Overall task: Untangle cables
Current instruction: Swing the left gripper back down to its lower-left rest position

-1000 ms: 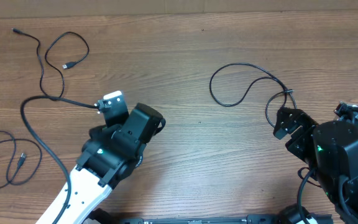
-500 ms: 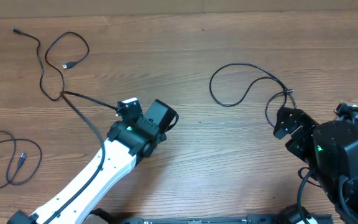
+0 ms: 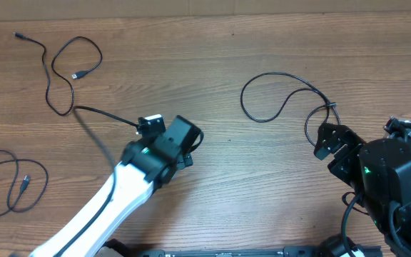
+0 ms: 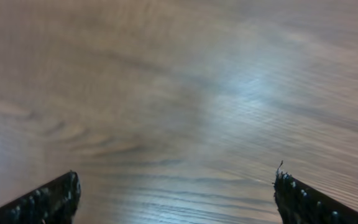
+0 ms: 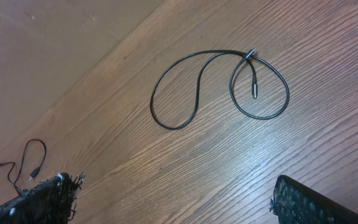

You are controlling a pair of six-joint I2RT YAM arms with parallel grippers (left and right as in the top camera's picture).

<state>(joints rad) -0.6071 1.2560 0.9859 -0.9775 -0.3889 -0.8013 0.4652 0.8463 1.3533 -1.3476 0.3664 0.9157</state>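
Note:
Three thin black cables lie apart on the wooden table. One cable [image 3: 70, 71] with a small plug winds at the back left. A second cable [image 3: 9, 182] lies looped at the left edge. A third cable [image 3: 277, 96] forms two loops at the back right and shows in the right wrist view [image 5: 197, 81]. My left gripper [image 3: 188, 148] is open and empty [image 4: 176, 193] over bare wood near the middle. My right gripper [image 3: 325, 140] is open and empty [image 5: 173, 199], just short of the third cable's small loop.
A thicker black cable [image 3: 105, 116] from the left arm's wrist trails across the table toward the back-left cable. The table's far edge [image 3: 205, 13] meets a brown wall. The right arm's body [image 3: 391, 178] fills the front right corner.
My left arm has swung right and stretched toward the table's middle, dragging its own thick cable along. The right arm and the three cables have not moved.

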